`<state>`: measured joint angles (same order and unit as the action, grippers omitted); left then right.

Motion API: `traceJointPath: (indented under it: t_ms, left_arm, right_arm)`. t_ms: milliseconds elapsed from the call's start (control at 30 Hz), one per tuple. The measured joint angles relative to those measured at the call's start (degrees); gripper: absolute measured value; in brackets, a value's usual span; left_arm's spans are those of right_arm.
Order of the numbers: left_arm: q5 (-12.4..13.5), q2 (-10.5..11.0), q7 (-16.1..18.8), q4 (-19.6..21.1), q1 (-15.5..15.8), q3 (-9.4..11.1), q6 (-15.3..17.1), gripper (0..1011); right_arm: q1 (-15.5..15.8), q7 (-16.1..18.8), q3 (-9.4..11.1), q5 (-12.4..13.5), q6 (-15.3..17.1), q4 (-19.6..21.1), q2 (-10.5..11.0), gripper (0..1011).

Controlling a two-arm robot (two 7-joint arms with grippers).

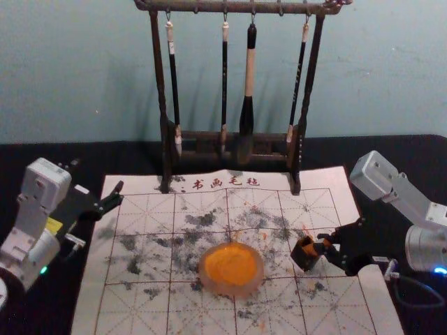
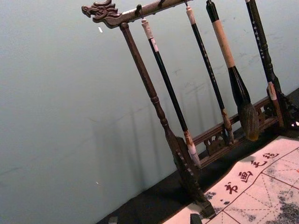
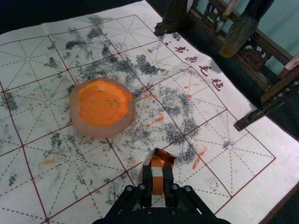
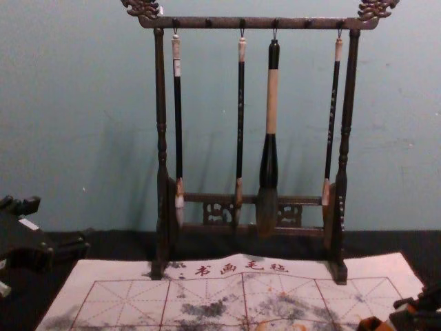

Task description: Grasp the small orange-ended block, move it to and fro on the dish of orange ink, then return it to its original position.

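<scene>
The right gripper [image 1: 323, 250] reaches in from the right over the mat, its two black fingers closed on the small orange-and-pale block [image 3: 157, 182], gripping it from both sides. Right at the block's far end is a small, dark, square-sided holder with orange on its inside [image 1: 304, 258]; whether the block sits in it or just over it, I cannot tell. To the left of these, near but apart, lies the round, translucent pinkish dish [image 1: 230, 289], its hollow spread with thick orange ink [image 1: 230, 264]. All this is on a white felt mat ruled in red [image 1: 342, 310], marked with grey-black smudges and a few orange streaks, with red characters along its far edge. Behind stands a dark carved wooden rack [image 1: 160, 80], its feet at the mat's far edge, with four brushes hanging from it, the third from the left much the thickest [image 1: 249, 77]. The left gripper [image 1: 116, 195] hangs idle by the mat's far left corner, fingers spread apart.
</scene>
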<state>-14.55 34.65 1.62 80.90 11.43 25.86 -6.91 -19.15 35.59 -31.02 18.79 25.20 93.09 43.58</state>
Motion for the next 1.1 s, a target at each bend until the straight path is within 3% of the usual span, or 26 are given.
traceJointPath:
  t_ms: [1100]
  left_arm:
    - [0.0, 0.0, 0.0, 0.0, 0.0, 0.0, 0.0, 1001]
  right_arm:
    - [-1.43, 0.53, -1.42, -1.07, 0.66, -1.99, -1.3, 119]
